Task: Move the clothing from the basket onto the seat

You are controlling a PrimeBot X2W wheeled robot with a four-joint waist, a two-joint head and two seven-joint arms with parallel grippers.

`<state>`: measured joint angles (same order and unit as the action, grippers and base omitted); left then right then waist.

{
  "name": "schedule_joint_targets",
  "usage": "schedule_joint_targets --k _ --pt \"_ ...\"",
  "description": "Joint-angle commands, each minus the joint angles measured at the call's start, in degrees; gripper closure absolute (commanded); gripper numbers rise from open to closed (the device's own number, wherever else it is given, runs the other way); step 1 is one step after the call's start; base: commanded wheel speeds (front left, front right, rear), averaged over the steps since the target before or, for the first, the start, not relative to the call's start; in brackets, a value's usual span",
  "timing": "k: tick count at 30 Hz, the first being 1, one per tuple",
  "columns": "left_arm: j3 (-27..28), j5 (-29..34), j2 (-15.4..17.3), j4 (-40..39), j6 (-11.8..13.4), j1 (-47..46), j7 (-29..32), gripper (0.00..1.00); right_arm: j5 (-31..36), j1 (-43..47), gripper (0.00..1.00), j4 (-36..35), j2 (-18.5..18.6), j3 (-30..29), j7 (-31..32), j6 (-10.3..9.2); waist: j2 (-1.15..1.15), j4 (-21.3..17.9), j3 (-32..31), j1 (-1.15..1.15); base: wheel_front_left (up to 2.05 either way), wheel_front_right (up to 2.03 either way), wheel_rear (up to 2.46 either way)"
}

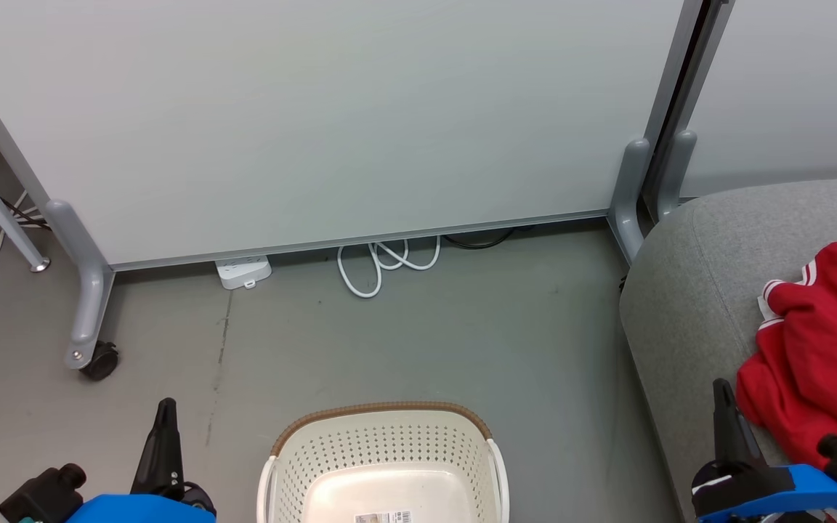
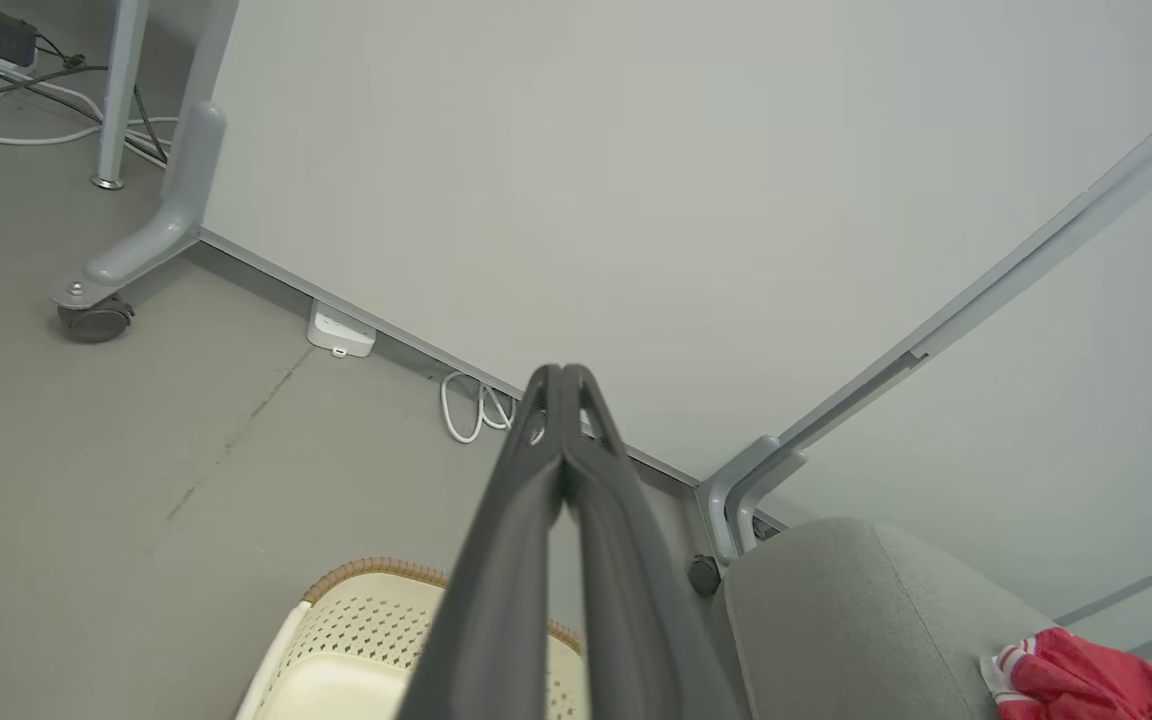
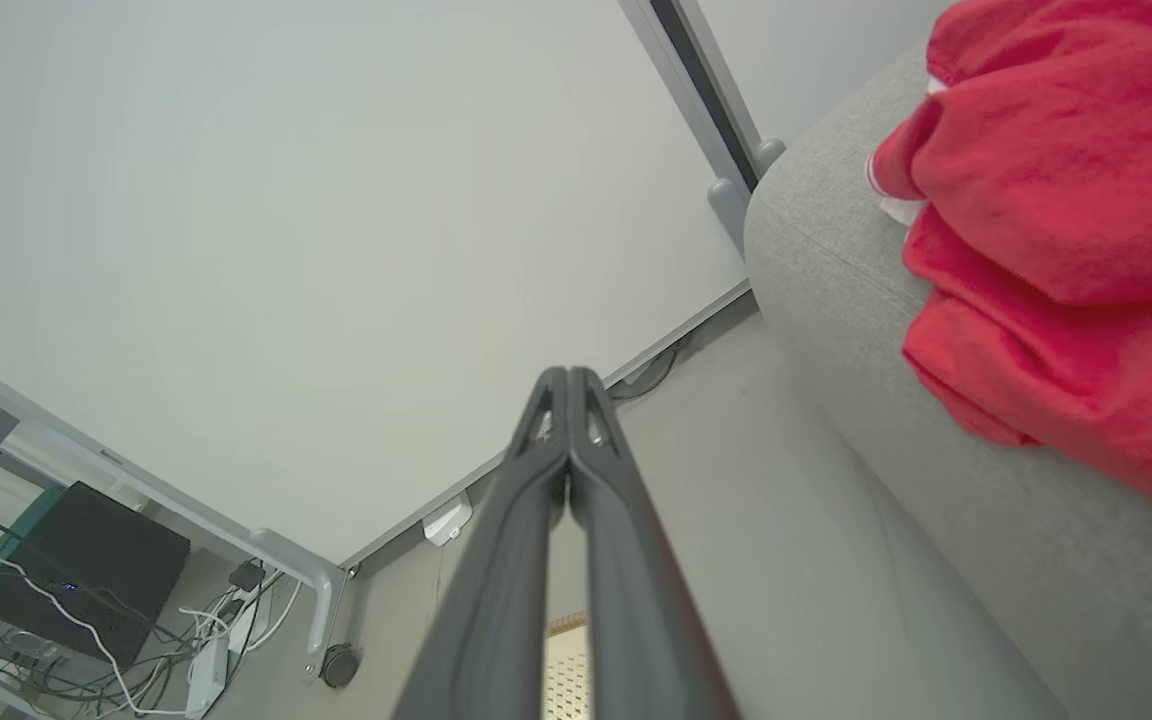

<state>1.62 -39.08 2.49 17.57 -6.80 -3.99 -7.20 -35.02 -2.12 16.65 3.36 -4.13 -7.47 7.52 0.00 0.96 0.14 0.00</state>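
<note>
White partition panel, power strip, coiled white cable

The grey floor bears the basket at its near edge and a white power strip and coiled cable by the partition. At its right stands the seat, with red clothing on it.

The basket stands on the floor left of the seat, clothing on the seat.
</note>
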Motion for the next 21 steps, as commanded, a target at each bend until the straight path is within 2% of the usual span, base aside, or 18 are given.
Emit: schedule_joint_targets --k 1,21 --pt "0.53 -2.27 0.33 -1.01 -0.29 -1.48 0.48 1.00 -2.64 -1.76 1.00 -1.04 -0.05 -0.22 0.60 -0.01 0.00 -0.02 0.00 0.00 0.00 0.00 0.00" --pt "1.83 -17.13 0.40 -1.73 -0.43 -2.02 4.36 1.00 -18.59 -2.76 1.00 -1.49 -0.19 -0.90 4.54 -0.02 0.00 -0.22 -0.03 0.00 0.00 0.00 0.00"
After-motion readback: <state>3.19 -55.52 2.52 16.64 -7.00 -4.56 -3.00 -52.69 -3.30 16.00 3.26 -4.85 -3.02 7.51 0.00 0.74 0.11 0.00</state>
